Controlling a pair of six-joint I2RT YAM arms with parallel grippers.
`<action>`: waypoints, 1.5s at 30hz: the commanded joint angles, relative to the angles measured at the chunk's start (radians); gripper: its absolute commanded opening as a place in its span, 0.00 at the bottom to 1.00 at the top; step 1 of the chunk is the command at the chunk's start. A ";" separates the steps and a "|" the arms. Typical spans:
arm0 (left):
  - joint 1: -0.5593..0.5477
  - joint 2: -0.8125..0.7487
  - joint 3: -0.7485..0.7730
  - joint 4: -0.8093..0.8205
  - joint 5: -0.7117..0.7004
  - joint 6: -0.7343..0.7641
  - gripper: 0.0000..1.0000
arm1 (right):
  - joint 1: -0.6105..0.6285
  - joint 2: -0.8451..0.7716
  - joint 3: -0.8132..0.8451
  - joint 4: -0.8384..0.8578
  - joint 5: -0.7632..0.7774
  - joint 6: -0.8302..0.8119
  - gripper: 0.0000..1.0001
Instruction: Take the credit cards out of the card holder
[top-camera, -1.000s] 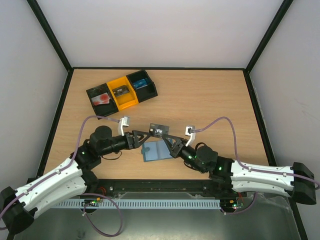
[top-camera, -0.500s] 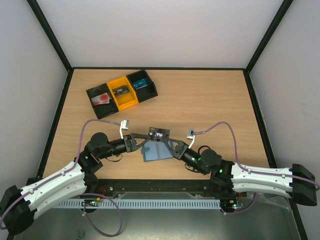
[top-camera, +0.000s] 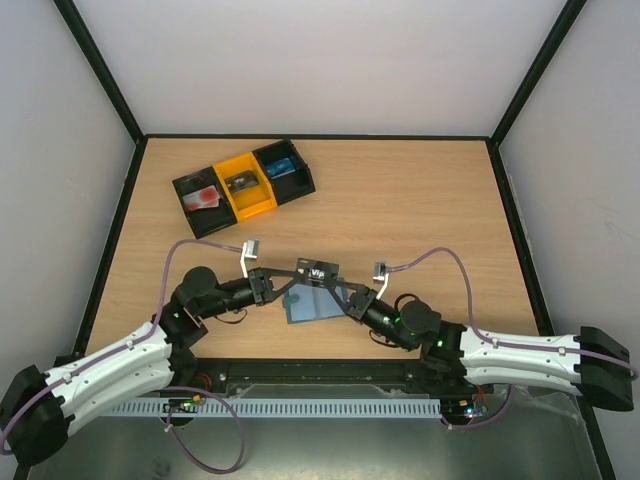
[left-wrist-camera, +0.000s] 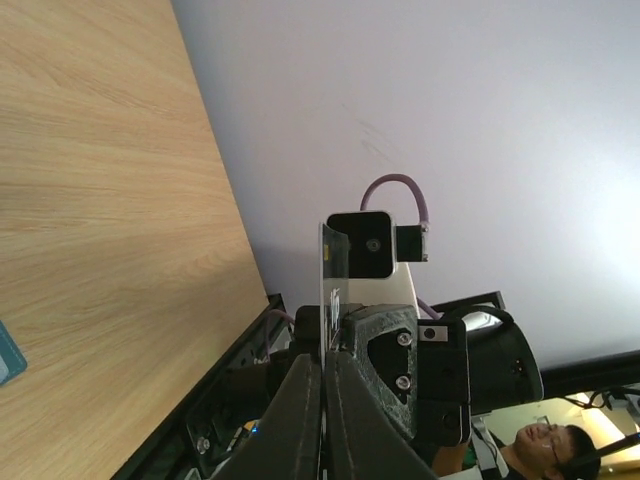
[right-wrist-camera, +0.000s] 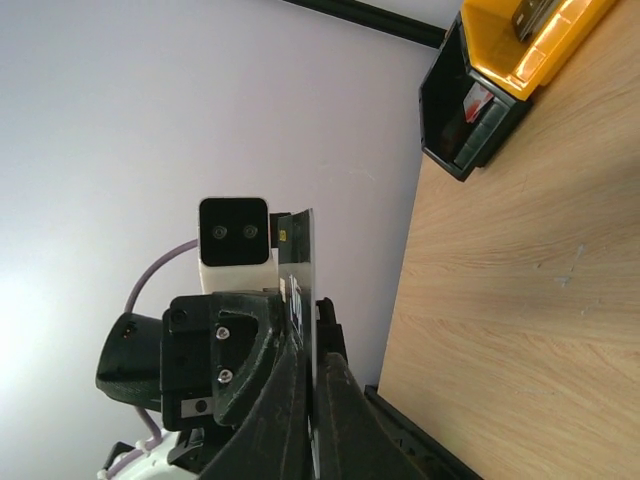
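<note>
Progress check. Three cards sit in tray (top-camera: 257, 208): red card (top-camera: 204, 197) in left bin, grey card (top-camera: 240, 183) in orange bin, blue card (top-camera: 282, 167) in right bin (I count these as done). Dark card (top-camera: 316, 269) is out of card holder (top-camera: 312, 304) and held in air high above it. Left gripper (top-camera: 289, 276) and right gripper (top-camera: 341, 290) both pinch it, from opposite ends. Holder lies flat on table (top-camera: 420, 200) near arm bases. Cannot tell if pockets still hold anything. Remaining, by my reading: one gripper lets go, card goes to tray.

The card (top-camera: 315, 268) was black with white lettering, the card holder (top-camera: 310, 306) blue-grey, the tray (top-camera: 258, 207) black with a yellow middle bin, the table (top-camera: 430, 200) pale wood-grained.
</note>
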 joint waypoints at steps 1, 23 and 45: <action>-0.004 -0.004 0.009 -0.027 -0.043 0.012 0.03 | -0.005 -0.044 -0.016 -0.035 0.047 0.005 0.08; 0.176 0.256 0.360 -0.550 -0.288 0.280 0.03 | -0.005 -0.287 -0.084 -0.456 0.141 -0.174 0.98; 0.551 0.709 0.726 -0.636 -0.562 0.507 0.03 | -0.005 -0.298 0.008 -0.550 0.200 -0.408 0.98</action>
